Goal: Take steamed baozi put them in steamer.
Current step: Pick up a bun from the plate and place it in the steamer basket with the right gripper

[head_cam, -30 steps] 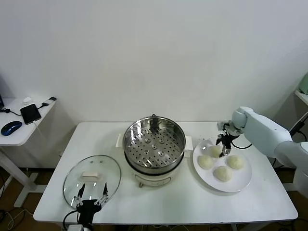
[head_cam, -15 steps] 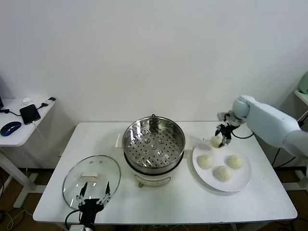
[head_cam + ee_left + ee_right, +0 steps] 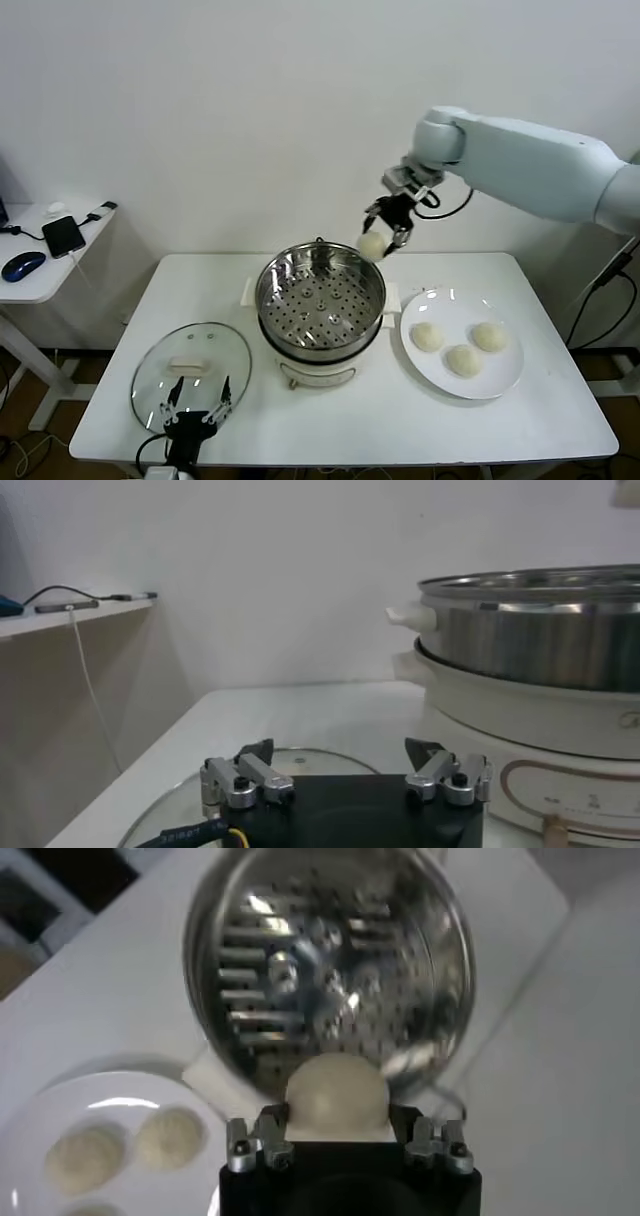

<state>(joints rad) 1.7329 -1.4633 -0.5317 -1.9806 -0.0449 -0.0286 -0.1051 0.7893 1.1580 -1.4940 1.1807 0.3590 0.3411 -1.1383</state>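
One smooth, domed cream-white dough bun is clenched in the right gripper, held in the air above the 2 o'clock rim of the round shiny steel steamer; its underside is hidden by the jaws in the right wrist view. Three more buns lie on the flat white plate, at 3 o'clock from the steamer. The perforated tray holds none. The left gripper, jaws released, hangs over the round glass lid on the white table.

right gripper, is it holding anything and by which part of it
The right gripper is shut on one steamed baozi, pinched at its two opposite sides and carried above the steamer rim. The left gripper is open and holds nothing, low over the glass lid.
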